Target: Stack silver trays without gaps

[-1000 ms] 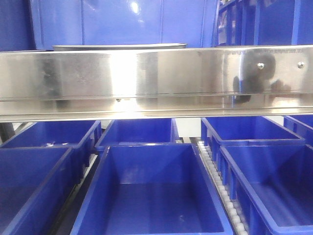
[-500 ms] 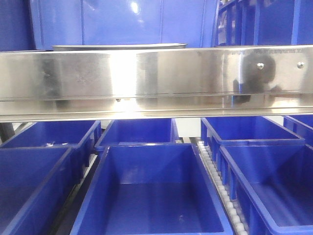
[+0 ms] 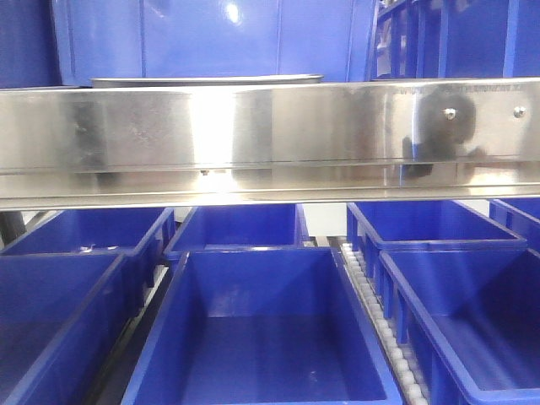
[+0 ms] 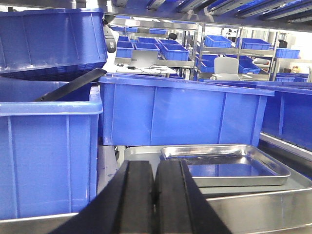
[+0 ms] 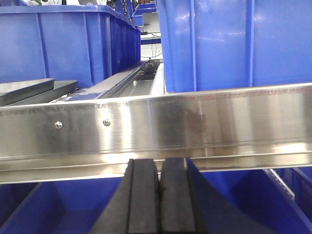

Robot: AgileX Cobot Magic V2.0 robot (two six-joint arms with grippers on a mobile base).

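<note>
silver tray (image 4: 226, 165) beyond closed left jaws

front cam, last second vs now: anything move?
No visible change. The brushed-steel rail, the blue bins below it and the tray edge behind it all sit where they were. Only the dark reflection on the rail's right end shifts slightly. No gripper shows in this view.

a warehouse: stacked blue bins (image 4: 180, 114), metal shelving (image 4: 200, 44), a roller conveyor (image 3: 380, 325).
</note>
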